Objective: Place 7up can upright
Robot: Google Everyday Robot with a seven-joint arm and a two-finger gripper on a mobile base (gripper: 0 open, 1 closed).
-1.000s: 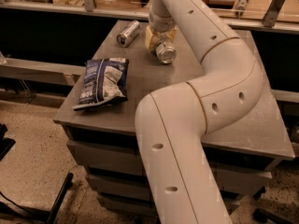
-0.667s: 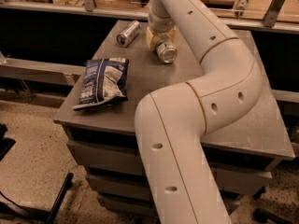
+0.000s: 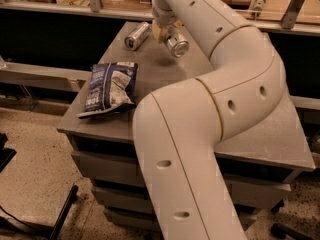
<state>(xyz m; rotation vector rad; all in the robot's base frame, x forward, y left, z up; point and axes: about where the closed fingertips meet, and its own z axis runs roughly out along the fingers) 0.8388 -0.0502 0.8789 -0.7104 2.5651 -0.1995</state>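
My gripper (image 3: pixel 167 33) is at the far middle of the grey table (image 3: pixel 280 139), at the end of my white arm, which fills the centre of the view. It is shut on the 7up can (image 3: pixel 176 44), a pale silver can held tilted, with one silver end facing the camera. The can hangs a little above the table, with its shadow underneath. The can hides part of the gripper.
A plain silver-grey can (image 3: pixel 137 35) lies on its side just left of the gripper. A blue chip bag (image 3: pixel 111 88) lies flat near the table's left front edge. A wooden counter with metal brackets (image 3: pixel 295 4) runs behind the table.
The gripper has lifted the 7up can up off the table. The grey can and the chip bag have not moved.
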